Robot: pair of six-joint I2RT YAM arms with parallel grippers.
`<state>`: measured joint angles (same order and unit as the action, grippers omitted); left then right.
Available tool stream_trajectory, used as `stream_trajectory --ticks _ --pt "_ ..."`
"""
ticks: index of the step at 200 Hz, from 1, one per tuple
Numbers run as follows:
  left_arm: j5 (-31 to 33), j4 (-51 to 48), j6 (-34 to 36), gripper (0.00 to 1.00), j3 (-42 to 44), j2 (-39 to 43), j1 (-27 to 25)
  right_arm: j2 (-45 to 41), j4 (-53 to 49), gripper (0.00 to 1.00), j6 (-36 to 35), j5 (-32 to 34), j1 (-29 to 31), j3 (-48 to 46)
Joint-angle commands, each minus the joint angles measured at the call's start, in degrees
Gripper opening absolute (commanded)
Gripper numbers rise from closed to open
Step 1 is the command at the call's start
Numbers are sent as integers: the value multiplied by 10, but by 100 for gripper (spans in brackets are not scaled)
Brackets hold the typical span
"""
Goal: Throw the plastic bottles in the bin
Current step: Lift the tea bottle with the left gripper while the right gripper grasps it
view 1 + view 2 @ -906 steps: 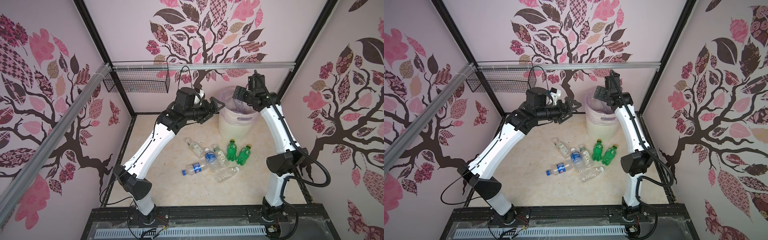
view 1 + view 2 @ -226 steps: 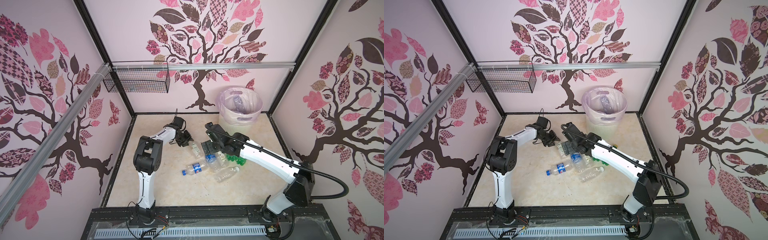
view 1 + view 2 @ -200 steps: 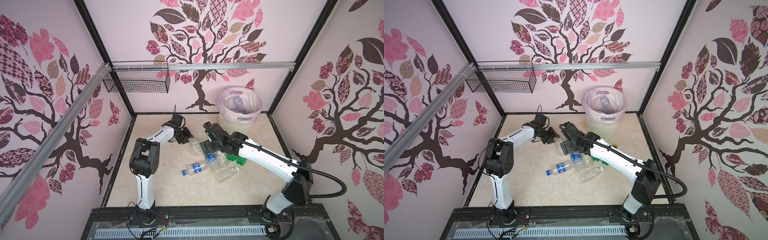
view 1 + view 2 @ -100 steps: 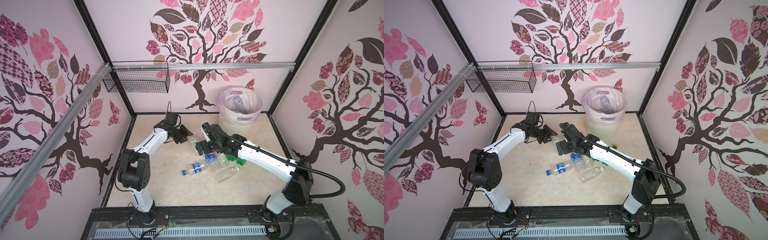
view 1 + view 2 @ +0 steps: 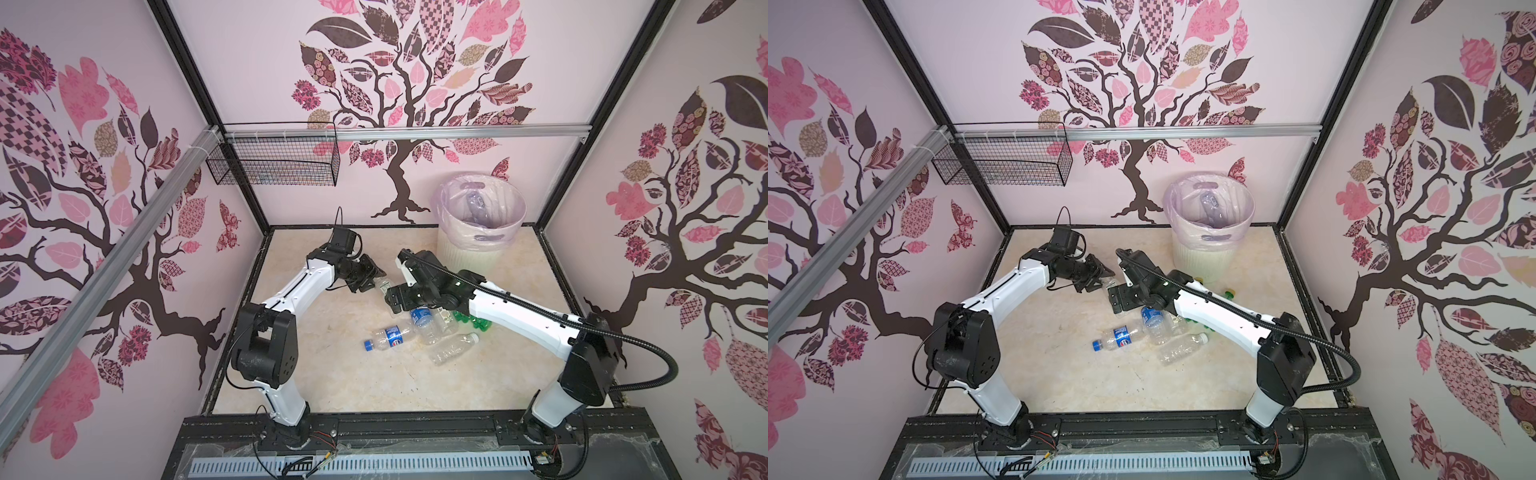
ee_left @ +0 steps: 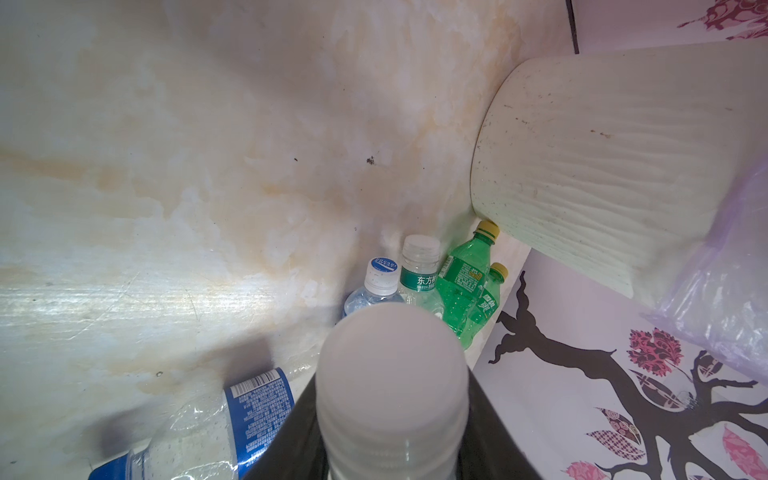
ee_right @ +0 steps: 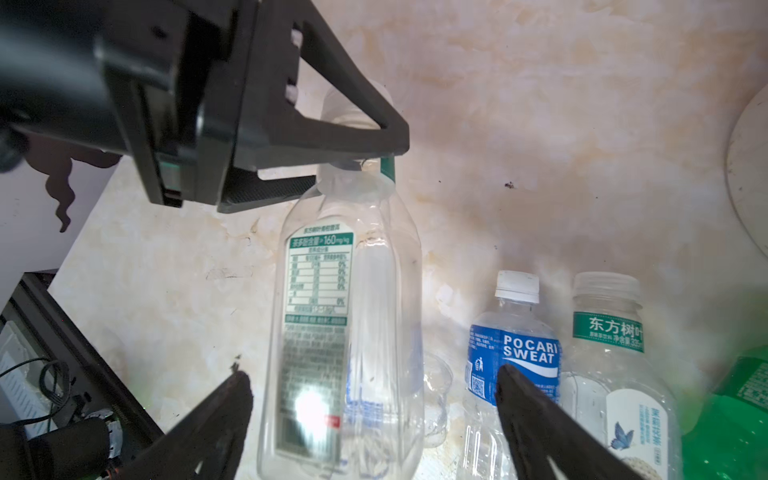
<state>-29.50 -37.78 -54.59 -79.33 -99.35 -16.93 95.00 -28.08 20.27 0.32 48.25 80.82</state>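
My left gripper (image 5: 371, 277) (image 5: 1098, 277) is shut on the neck of a clear plastic bottle (image 7: 345, 316) with a green label, tilted just above the floor. In the left wrist view its white end (image 6: 390, 374) fills the gap between the black fingers (image 6: 286, 440). My right gripper (image 7: 374, 395) (image 5: 395, 300) is open, one finger on either side of that bottle's body without touching it. More bottles lie close by: a Pocari Sweat one (image 7: 515, 353), a green-labelled clear one (image 7: 606, 332), two green ones (image 6: 465, 278), and a blue-capped one (image 5: 390, 334). The bin (image 5: 478, 245) (image 5: 1204, 253) stands at the back right.
A black wire basket (image 5: 274, 166) hangs on the back wall at the left. Another clear bottle (image 5: 453, 353) lies nearer the front. The bin's pink bag (image 5: 482, 208) holds at least one bottle. Patterned walls close in the floor on three sides.
The left arm's elbow has swung out to the left while its gripper keeps hold of the bottle. The right gripper has slid left, over the held bottle's body.
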Motion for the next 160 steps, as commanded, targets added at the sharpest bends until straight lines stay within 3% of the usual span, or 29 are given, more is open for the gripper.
stream_trajectory --ticks 1,160 --pt "-2 -6 -6 34 -22 10 -4 25 -16 92 -13 4 2 35" --pt "-1 -8 -27 34 -52 0 -33 24 -26 76 9 -5 4 7"
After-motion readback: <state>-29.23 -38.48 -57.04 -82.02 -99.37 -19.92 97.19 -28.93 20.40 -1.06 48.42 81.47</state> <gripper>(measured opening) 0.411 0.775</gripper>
